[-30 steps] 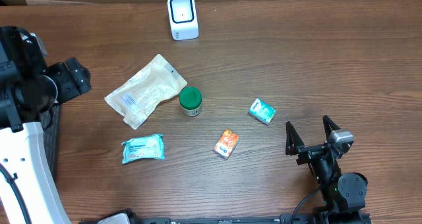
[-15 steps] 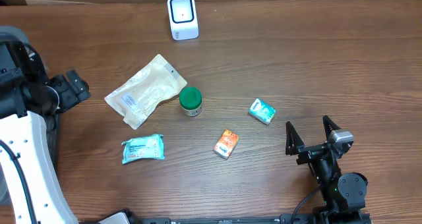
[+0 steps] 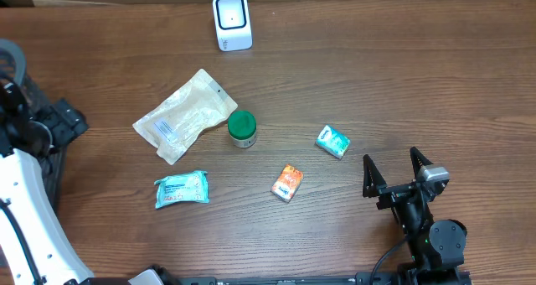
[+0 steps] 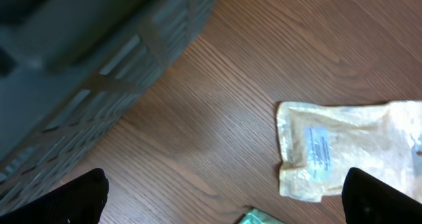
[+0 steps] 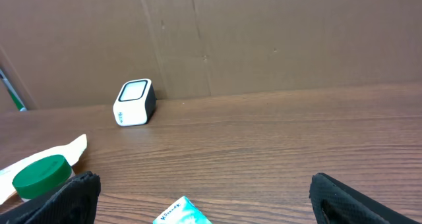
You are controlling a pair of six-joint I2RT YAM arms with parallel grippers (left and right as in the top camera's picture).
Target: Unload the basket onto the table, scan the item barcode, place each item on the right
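Observation:
The white barcode scanner (image 3: 232, 21) stands upright at the back of the table, also seen in the right wrist view as the scanner (image 5: 134, 102). Loose items lie mid-table: a clear pouch (image 3: 186, 116), a green-lidded jar (image 3: 243, 127), a teal tissue pack (image 3: 332, 141), an orange box (image 3: 286, 183) and a teal wipes pack (image 3: 181, 189). My left gripper (image 4: 224, 204) hangs open over bare wood at the table's left edge, left of the pouch (image 4: 349, 148). My right gripper (image 3: 390, 159) stands open at the front right, holding nothing, with the tissue pack (image 5: 184, 212) just ahead of it.
A dark grey slatted basket (image 4: 79, 72) sits at the table's left edge beside my left arm. A cardboard wall (image 5: 264, 39) rises behind the scanner. Bare wood lies between the tissue pack and my right gripper.
My left arm has swung back toward the table's left edge, away from the pouch. The right arm and all items but the basket have not moved.

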